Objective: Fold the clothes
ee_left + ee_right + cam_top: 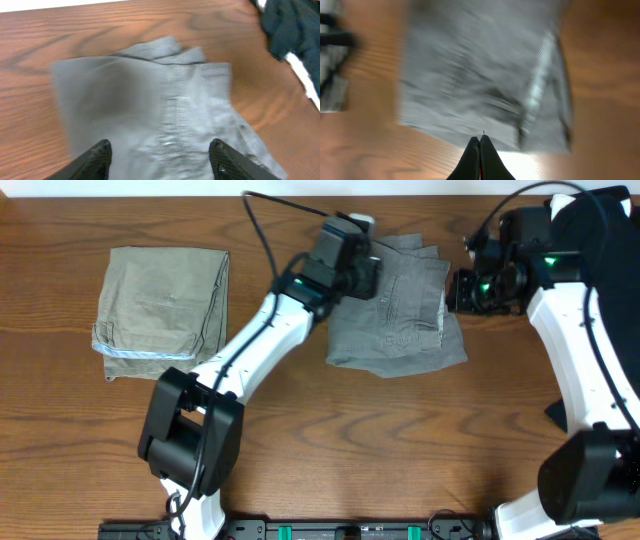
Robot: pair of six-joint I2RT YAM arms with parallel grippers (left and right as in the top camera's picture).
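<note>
Under the left end effector (160,154), whose fingers stand spread, the grey shorts (150,100) lie folded on the desk (30,60), seams showing. The right end effector (480,146), pressed together, points at their edge. Well apart from both, the olive-khaki shorts (160,310) lie folded.

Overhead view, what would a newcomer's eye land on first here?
The rumpled grey woven shorts lie near the middle of the brown wooden table, with the left gripper open above them. Neatly folded olive-khaki shorts sit apart toward the picture's left, while the right gripper is shut by the grey pair's edge.
</note>
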